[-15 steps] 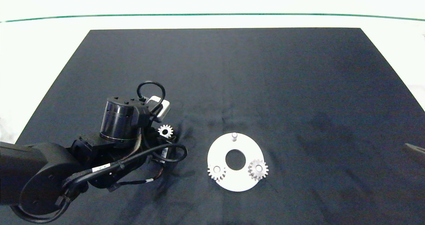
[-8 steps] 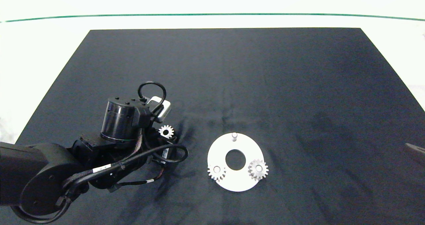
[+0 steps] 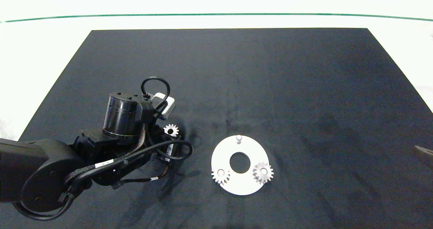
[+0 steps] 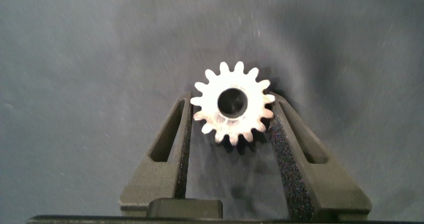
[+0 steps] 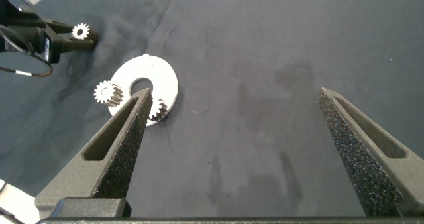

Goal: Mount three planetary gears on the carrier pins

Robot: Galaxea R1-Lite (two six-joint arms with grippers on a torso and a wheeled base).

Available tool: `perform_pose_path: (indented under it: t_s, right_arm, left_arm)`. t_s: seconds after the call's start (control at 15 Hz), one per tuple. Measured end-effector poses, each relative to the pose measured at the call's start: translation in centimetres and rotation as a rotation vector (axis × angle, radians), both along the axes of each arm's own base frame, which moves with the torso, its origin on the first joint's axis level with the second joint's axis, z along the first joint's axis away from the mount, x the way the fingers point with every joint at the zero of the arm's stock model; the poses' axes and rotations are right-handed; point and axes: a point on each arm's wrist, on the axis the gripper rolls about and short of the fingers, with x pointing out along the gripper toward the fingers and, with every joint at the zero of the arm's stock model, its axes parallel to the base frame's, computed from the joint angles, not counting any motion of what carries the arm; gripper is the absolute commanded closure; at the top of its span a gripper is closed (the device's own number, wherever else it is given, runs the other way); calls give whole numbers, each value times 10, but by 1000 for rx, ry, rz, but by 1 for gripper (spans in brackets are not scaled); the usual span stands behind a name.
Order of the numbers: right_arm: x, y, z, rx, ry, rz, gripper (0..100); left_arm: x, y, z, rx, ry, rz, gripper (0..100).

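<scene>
My left gripper is shut on one planetary gear, a small silvery toothed wheel pinched between the two finger pads. From the head view this gear sits at the tip of the left arm, left of the white carrier disc. Two more gears sit on carrier pins at the disc's near side. The far pin stands bare. My right gripper is open and holds nothing, well off to the right of the disc.
Everything lies on a black cloth over a white table. The cloth is wrinkled around the left arm. Only a sliver of the right gripper shows at the head view's right edge.
The left gripper and the gear in it have shifted slightly away from me and toward the disc. The disc, its two gears and the right arm have not moved.
</scene>
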Motion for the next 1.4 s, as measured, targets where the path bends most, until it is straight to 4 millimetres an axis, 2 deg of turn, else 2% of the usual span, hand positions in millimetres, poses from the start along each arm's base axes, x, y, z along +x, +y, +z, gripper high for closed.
perform_pose_path:
  t_s: [0.2, 0.33, 0.93, 1.0, 1.4]
  right_arm:
    - [0, 0, 1, 1, -2, -1, 0]
    - [0, 0, 1, 1, -2, -1, 0]
    - [0, -1, 5, -6, 5, -5, 0]
    - [0, -1, 5, -4, 4, -5, 0]
    - [0, -1, 5, -6, 7, -6, 0]
  left_arm:
    - [-3, 2, 6, 9, 4, -3, 100]
    - [-12, 7, 11, 37, 43, -5, 100]
    - [-38, 16, 34, 19, 25, -28, 100]
    - [-40, 16, 35, 12, 22, -29, 0]
    - [-47, 18, 35, 8, 24, -35, 0]
